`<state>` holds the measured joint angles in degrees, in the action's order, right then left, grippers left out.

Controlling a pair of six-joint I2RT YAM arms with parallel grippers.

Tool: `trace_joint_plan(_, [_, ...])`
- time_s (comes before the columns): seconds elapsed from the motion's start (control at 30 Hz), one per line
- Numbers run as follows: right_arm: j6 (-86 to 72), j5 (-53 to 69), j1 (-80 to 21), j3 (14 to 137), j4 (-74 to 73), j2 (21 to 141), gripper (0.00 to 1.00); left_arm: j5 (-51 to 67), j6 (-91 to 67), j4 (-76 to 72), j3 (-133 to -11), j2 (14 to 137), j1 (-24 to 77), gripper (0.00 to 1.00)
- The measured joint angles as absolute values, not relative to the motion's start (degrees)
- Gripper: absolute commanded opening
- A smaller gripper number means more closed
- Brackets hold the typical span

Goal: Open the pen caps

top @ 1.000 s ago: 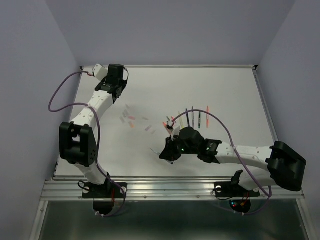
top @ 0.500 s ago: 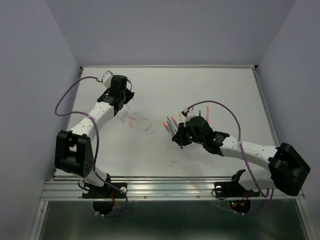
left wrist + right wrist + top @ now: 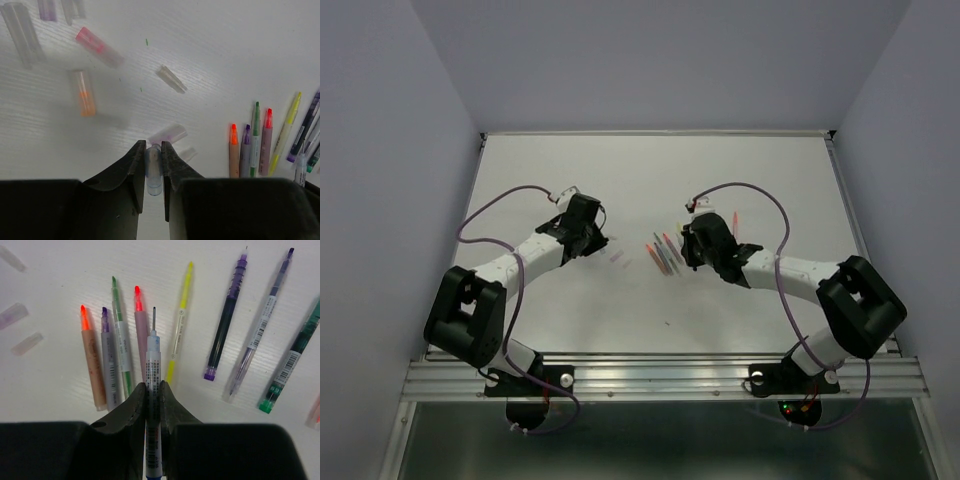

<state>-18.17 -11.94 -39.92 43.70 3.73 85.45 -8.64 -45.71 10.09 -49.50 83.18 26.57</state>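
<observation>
Both my arms (image 3: pixel 525 260) angle inward. Left gripper (image 3: pixel 152 146) pinches one cap (image 3: pixel 154 174); right gripper (image 3: pixel 152 387), one pen (image 3: pixel 153 352) above five highlighters (image 3: pixel 121 347).

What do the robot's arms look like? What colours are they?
The left arm and right arm are white tubes with chunky black joints. Thin purple cables loop along them. Each ends in a black two-finger tool: left tool, right tool.

I see a white table (image 3: pixel 225 50) under the left gripper (image 3: pixel 150 146), lavender walls (image 3: pixel 650 60) beyond it, a metal rail (image 3: pixel 660 375) behind.
</observation>
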Motion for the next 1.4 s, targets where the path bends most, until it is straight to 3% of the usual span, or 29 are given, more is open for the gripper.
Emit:
trace_joint_plan(0.17, [-16.25, -12.05, -38.37, 46.39, 4.67, 91.50, 0.15, -8.97, -45.71, 10.11, -49.50, 85.45, 26.81, 0.12])
trace_joint_plan(0.3, [-15.81, -12.05, -38.11, 47.46, 4.82, 93.71, 0.25, -9.15, -45.69, 10.68, -49.50, 87.29, 27.00, 0.26])
trace_joint_plan(0.33, [-15.81, -12.05, -38.02, 47.46, 4.82, 93.73, 0.32, -9.15, -45.69, 10.92, -49.52, 87.64, 27.00, 0.34])
trace_joint_plan(0.47, [-15.84, -12.01, -37.89, 47.55, 5.02, 93.73, 0.38, -9.10, -45.58, 11.42, -49.52, 88.18, 27.05, 0.42])
trace_joint_plan(0.57, [-15.99, -11.97, -37.89, 47.55, 5.02, 93.73, 0.49, -9.17, -45.52, 11.99, -49.54, 88.16, 27.05, 0.48])
trace_joint_plan(0.77, [-16.43, -11.64, -37.89, 47.55, 4.43, 92.05, 0.69, -9.50, -45.45, 13.28, -49.98, 87.99, 27.29, 0.71])
trace_joint_plan(0.9, [-16.80, -11.84, -37.89, 47.55, 3.51, 87.77, 0.99, -9.65, -45.43, 14.41, -50.37, 86.39, 27.59, 0.81])
trace_joint_plan(1.13, [-19.14, -15.22, -37.89, 47.48, 1.41, 78.98, 1.00, -11.27, -45.04, 16.91, -53.04, 80.60, 27.68, 0.99])
trace_joint_plan(1.4, [-24.82, -25.34, -37.89, 45.93, -2.42, 70.70, 1.00, -15.86, -43.92, 17.91, -58.15, 74.13, 27.68, 0.99])
